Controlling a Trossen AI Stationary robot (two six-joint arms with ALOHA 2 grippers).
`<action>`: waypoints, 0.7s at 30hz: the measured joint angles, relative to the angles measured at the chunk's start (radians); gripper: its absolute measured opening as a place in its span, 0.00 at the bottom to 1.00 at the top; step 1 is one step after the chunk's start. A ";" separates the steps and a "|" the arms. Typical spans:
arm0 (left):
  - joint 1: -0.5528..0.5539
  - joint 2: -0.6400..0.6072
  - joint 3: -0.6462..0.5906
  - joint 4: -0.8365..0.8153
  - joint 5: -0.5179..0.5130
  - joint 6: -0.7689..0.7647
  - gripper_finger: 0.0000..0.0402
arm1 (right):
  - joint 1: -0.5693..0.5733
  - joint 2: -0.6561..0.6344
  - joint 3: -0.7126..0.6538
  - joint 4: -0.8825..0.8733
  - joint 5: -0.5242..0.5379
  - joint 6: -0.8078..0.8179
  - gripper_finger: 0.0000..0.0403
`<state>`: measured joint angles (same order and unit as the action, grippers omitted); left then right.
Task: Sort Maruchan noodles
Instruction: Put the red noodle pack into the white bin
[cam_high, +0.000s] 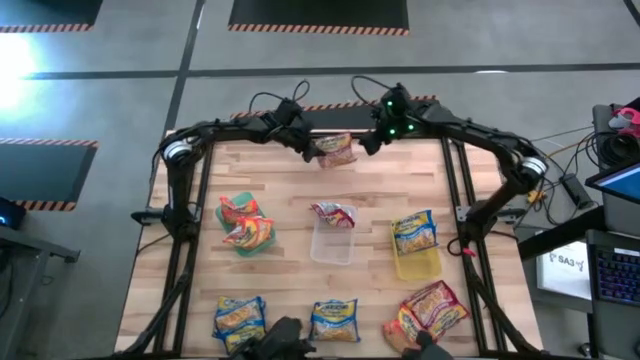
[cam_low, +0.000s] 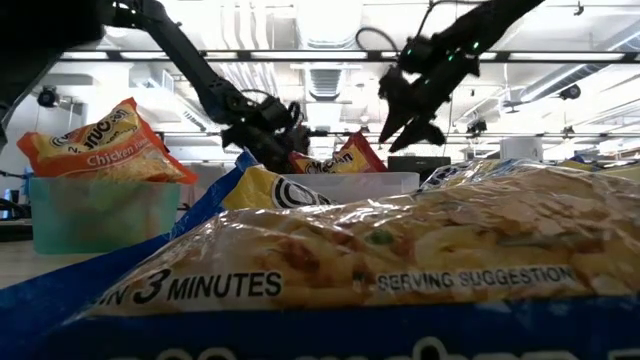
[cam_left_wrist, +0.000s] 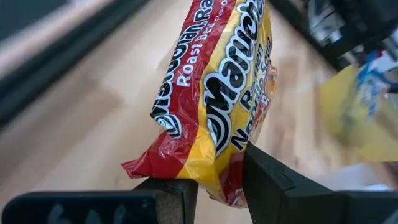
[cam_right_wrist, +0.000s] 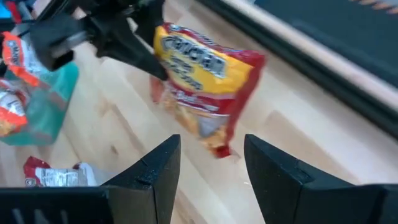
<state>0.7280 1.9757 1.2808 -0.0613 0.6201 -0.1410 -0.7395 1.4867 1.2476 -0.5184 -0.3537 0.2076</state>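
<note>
My left gripper (cam_high: 308, 148) is at the table's far edge, shut on a red-and-yellow Maruchan packet (cam_high: 337, 150); the packet also shows in the left wrist view (cam_left_wrist: 217, 81) and the right wrist view (cam_right_wrist: 205, 81). My right gripper (cam_high: 372, 140) is open and empty just right of that packet, its fingers (cam_right_wrist: 155, 171) pointing at it. Orange packets (cam_high: 245, 222) lie in a green bin (cam_high: 247, 248). A red packet (cam_high: 333, 213) lies on the far rim of a clear bin (cam_high: 331, 247). A blue-yellow packet (cam_high: 413, 232) lies on a yellow bin (cam_high: 420, 266). My left gripper pinches one short end of the red-and-yellow packet (cam_left_wrist: 219, 173) between its two fingers (cam_left_wrist: 273, 180). The fingers come from the table's left, slanting down. The packet sticks out beyond the fingertips toward the right gripper, tilted, and looks clear of the table.
Three blue-yellow packets (cam_high: 240, 318) (cam_high: 335, 318) and a red-orange pile (cam_high: 430, 310) lie along the table's near edge. One blue packet (cam_low: 400, 270) fills the low view's foreground. The arms' frame rails run along both sides of the table.
</note>
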 joint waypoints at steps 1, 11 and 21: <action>-0.001 -0.013 0.000 0.015 0.001 0.002 0.21 | 0.000 -0.017 -0.003 -0.002 0.016 0.000 0.41; -0.089 -0.188 -0.047 0.043 0.102 0.030 0.21 | 0.003 -0.116 -0.035 -0.077 0.049 -0.053 0.41; -0.299 -0.451 -0.226 0.087 -0.014 0.047 0.21 | 0.002 -0.125 -0.035 -0.090 0.049 -0.104 0.41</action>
<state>0.4295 1.5251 1.0553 0.0261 0.6063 -0.0939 -0.7372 1.3621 1.2129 -0.6086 -0.3051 0.1036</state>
